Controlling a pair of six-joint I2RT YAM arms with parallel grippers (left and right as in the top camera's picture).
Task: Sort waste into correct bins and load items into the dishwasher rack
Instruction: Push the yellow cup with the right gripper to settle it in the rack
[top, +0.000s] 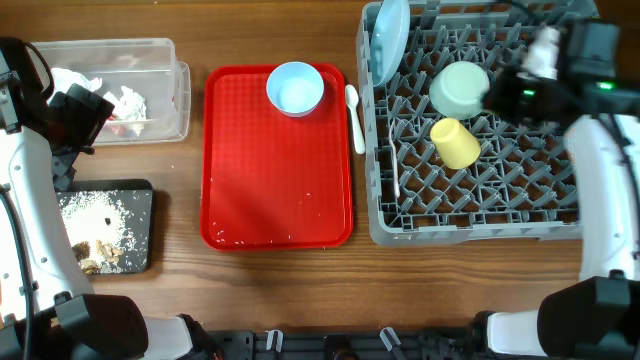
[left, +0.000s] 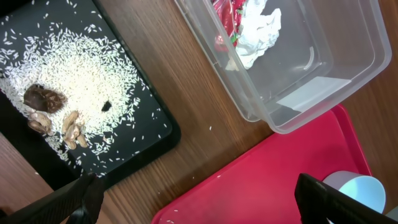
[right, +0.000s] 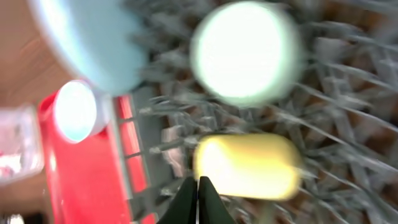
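well, the piece that looks due next is the light blue bowl (top: 295, 88), sitting upright at the far edge of the red tray (top: 270, 190), well apart from the dishwasher rack (top: 470, 235). it is round, pale blue outside and almost white inside, smooth, glossy and apparently empty. i judge it light and stiff, likely plastic, so it should not crush, but the slick curved wall could slide out of a flat pinch. take it over the rim, one finger inside and one outside. the white spoon (top: 353, 110) lies on the bench (top: 280, 290) in the gap between tray and rack, bowl end toward the far side. thin, light and flat, it will be fiddly to lift, so go for the handle. your right end effector (right: 199, 198) has its fingers pressed together with nothing between them, above the yellow cup (top: 455, 142), which lies on its side in the rack beside the upturned mint-green bowl (top: 460, 88). the plate (top: 388, 40) stands on edge in the rack's far corner. your left end effector (left: 199, 202) is spread wide and empty, between the black tray (left: 152, 134) of rice and scraps and the clear tub (left: 348, 68) holding napkins (left: 258, 31) and the red wrapper (left: 227, 18).
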